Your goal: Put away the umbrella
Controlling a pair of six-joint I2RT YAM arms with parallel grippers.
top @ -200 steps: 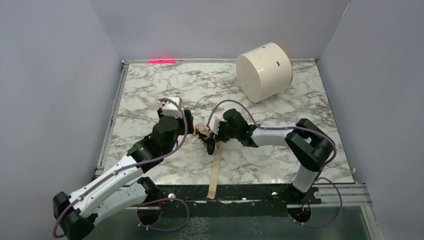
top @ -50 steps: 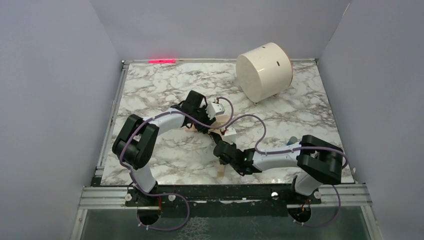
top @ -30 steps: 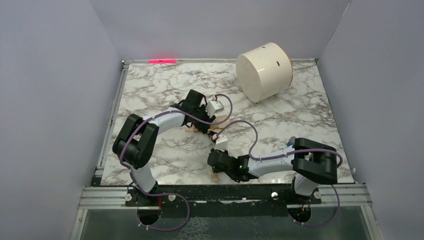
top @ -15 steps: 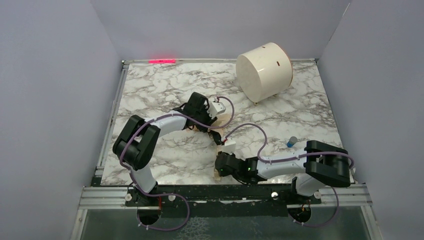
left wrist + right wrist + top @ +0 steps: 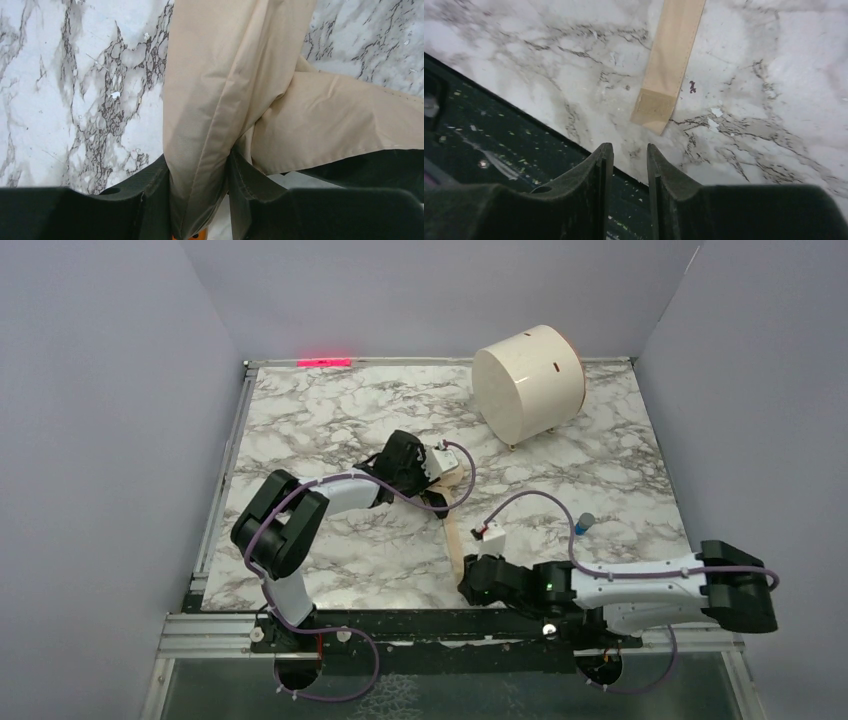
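The umbrella is a bunch of beige fabric at the table's middle, mostly hidden under my left wrist. In the left wrist view a fold of the umbrella is pinched between the fingers of my left gripper, which is shut on it. Its long tan strap runs flat toward the front edge. The strap ends just ahead of my right gripper, whose jaws stand narrowly open with nothing between them. My right gripper sits low at the table's front edge.
A white cylindrical drum lies on its side at the back right. A small blue-topped object stands just behind the right forearm. The black front rail runs below the marble edge. Grey walls enclose three sides.
My right gripper has narrowed and moved toward the front edge as its arm stretched out low. The left gripper shifted slightly right with the fabric.
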